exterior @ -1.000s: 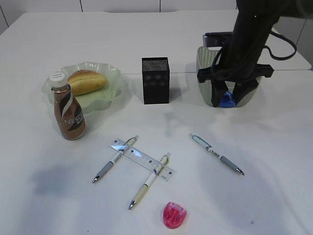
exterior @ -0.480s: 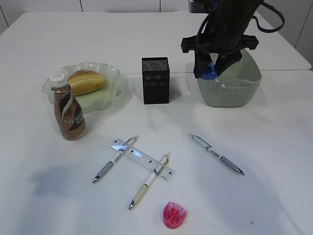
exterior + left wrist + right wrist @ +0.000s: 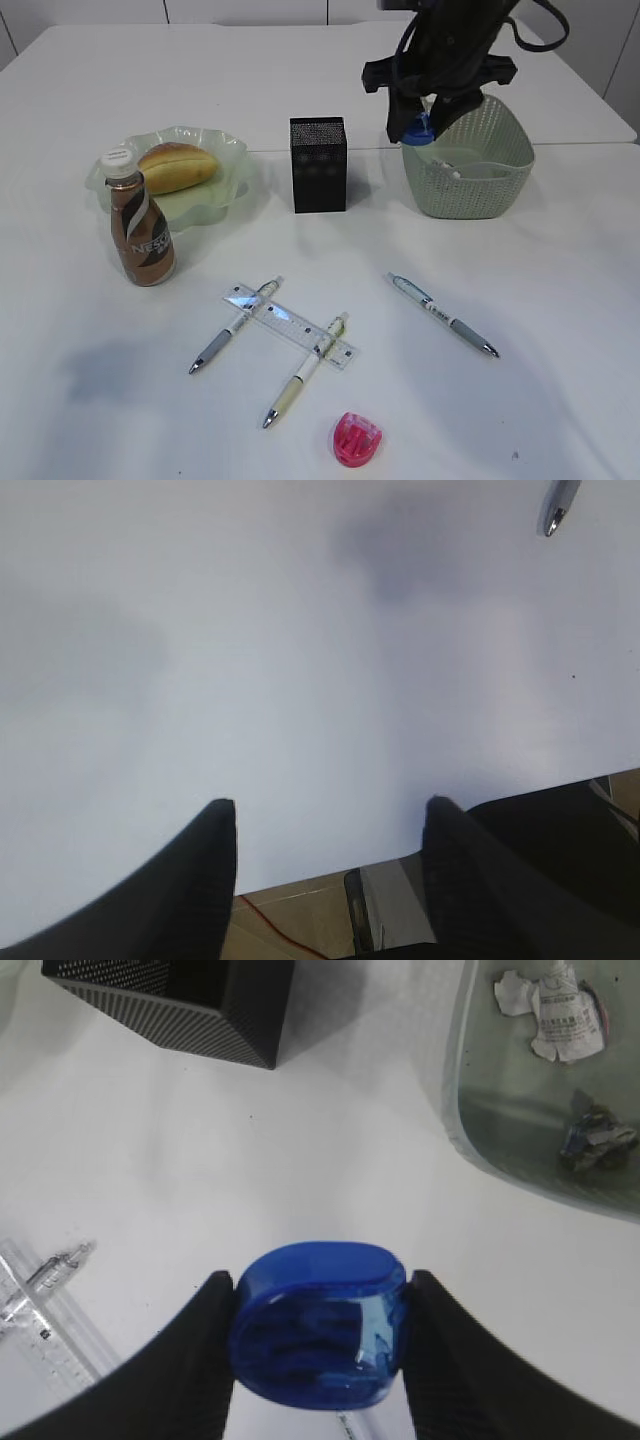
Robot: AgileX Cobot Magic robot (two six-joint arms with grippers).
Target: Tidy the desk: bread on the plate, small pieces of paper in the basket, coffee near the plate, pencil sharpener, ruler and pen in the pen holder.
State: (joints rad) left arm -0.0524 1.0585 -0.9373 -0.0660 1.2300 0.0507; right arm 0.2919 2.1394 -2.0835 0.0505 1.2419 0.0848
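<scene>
My right gripper [image 3: 420,127] hangs above the table between the black pen holder [image 3: 318,165] and the green basket [image 3: 480,192], shut on a blue pencil sharpener [image 3: 318,1325]. A pink pencil sharpener [image 3: 356,440] lies near the front edge. A clear ruler [image 3: 290,326] lies across two pens [image 3: 237,326] [image 3: 305,370], and a third pen [image 3: 443,315] lies to their right. Bread [image 3: 177,166] rests on the green plate [image 3: 205,205], with the coffee bottle [image 3: 142,235] standing just in front. Paper scraps [image 3: 555,1010] lie in the basket. My left gripper [image 3: 327,805] is open over bare table.
The left wrist view shows the table's near edge under the jaws and a pen tip [image 3: 556,505] at the top right. In the right wrist view the pen holder [image 3: 180,1000] is at upper left and the basket rim [image 3: 455,1110] at upper right.
The right arm has risen from the basket's front and moved left and back, carrying the blue sharpener. Nothing on the table has shifted.
</scene>
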